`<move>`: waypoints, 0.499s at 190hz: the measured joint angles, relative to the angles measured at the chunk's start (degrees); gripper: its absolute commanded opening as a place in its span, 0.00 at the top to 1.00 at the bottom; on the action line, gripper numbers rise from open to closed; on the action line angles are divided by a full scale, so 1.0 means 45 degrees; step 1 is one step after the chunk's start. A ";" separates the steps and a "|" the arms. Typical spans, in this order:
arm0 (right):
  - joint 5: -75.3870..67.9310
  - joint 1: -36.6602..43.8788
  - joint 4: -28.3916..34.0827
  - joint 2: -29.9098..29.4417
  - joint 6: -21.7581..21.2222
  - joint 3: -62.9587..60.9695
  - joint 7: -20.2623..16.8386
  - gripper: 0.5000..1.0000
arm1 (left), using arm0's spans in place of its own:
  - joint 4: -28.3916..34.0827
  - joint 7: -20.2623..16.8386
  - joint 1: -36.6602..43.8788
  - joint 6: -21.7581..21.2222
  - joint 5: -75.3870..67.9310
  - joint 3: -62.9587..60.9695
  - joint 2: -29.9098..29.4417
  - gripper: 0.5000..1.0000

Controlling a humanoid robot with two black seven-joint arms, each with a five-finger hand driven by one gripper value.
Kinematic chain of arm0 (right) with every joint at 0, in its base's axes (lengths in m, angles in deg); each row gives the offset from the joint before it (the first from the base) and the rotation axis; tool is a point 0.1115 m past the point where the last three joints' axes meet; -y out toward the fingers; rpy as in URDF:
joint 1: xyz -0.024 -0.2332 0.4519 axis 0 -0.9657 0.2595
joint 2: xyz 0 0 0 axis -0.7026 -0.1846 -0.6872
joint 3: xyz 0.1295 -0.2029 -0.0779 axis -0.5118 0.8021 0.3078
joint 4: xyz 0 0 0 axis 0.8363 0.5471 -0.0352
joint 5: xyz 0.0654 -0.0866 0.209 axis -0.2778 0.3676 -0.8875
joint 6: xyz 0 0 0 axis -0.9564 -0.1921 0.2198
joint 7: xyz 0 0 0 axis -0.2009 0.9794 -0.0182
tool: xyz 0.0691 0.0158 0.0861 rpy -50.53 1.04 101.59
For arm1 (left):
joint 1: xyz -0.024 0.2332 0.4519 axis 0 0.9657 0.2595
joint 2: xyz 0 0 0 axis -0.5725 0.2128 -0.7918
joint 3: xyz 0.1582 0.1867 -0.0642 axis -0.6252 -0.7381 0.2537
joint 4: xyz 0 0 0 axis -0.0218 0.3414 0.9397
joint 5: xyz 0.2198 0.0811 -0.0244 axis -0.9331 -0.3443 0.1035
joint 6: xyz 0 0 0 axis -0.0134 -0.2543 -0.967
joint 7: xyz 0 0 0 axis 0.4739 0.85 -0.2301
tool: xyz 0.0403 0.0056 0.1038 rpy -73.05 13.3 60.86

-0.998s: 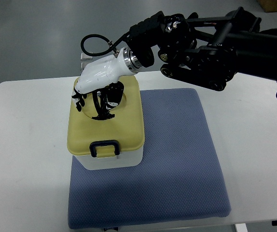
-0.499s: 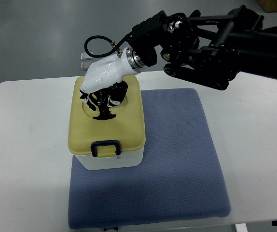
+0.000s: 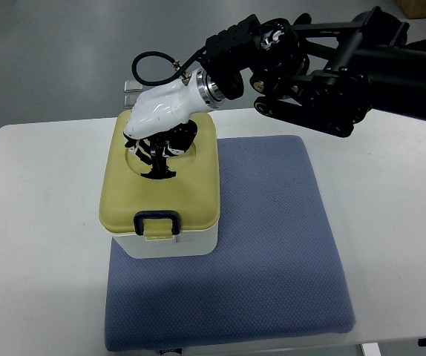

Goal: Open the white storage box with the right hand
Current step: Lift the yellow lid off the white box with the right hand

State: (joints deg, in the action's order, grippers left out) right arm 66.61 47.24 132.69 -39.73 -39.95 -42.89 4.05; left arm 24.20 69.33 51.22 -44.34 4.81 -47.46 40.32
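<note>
The white storage box (image 3: 170, 245) stands on the left part of a blue mat (image 3: 272, 245). Its yellow lid (image 3: 194, 194) has a round recess. My right hand (image 3: 153, 153), in a white shell with black fingers, reaches down from the upper right, its fingers curled into that recess. The lid sits slightly raised and shifted off the box. A dark clip (image 3: 157, 221) shows at the lid's front edge. No left arm shows.
The mat lies on a white table (image 3: 35, 222) whose front edge runs along the bottom of the picture. My black right forearm (image 3: 332, 67) spans the upper right above the table's back edge. A small metal fixture (image 3: 130, 93) stands behind the box.
My right hand has moved slightly right. The lid has risen and shifted left, and its front clip now sits higher over the box.
</note>
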 measured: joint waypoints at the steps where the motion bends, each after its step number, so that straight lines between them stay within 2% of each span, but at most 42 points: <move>1: 0.0000 0.0000 0.0000 0.0001 0.0017 -0.0006 0.0003 1.00 | 0.0000 0.0000 0.0000 0.0000 0.0000 0.0000 0.0000 0.00; 55: -0.0279 0.0371 0.0000 0.0357 0.0985 -0.0228 0.0114 1.00 | 0.0000 0.0000 -0.0013 0.0000 0.0000 0.0000 0.0000 0.00; 95: -0.0544 0.0465 -0.0132 0.0898 0.1043 -0.1281 0.0038 1.00 | 0.0000 0.0000 -0.0023 0.0000 0.0000 0.0001 0.0000 0.00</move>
State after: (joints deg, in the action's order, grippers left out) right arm 64.16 49.34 132.09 -35.69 -35.26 -48.65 4.22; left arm 24.20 69.33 51.12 -44.34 4.81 -47.46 40.32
